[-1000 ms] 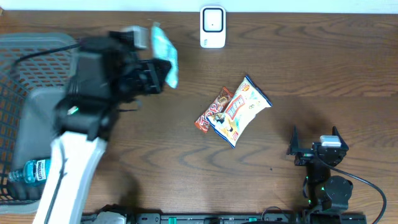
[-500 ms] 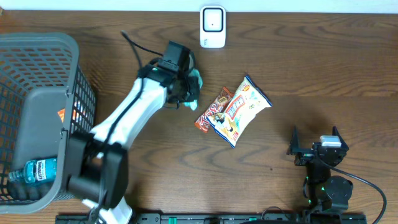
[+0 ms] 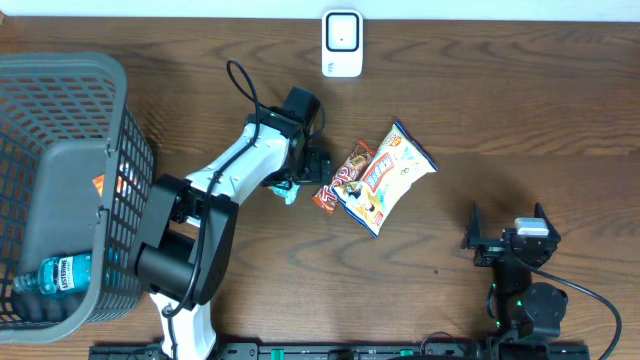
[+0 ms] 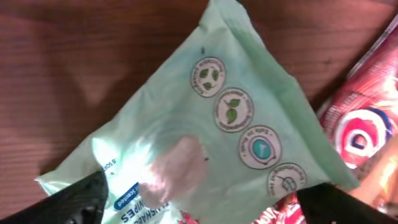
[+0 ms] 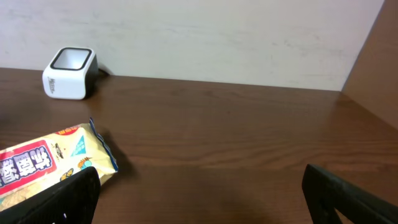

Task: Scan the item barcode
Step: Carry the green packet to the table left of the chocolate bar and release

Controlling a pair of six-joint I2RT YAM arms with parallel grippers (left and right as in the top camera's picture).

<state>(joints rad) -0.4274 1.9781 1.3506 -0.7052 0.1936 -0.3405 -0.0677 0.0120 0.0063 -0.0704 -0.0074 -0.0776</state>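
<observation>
While the left gripper [image 4: 199, 202] hangs open, the green wipes pack [image 4: 217, 143] lies on the worktop [image 4: 93, 56] right beneath it, just beside the red snack bag [image 4: 367, 124], and the right gripper [image 5: 196, 186] is open too.

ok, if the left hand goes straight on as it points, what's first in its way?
The pale green plastic wipes pouch lying on the brown wooden table, directly ahead of the left hand; depth unclear, looks close.

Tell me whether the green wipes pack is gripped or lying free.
Lying free: the wipes pack rests flat on the table, with the left gripper open, its fingers wide at either side.
</observation>
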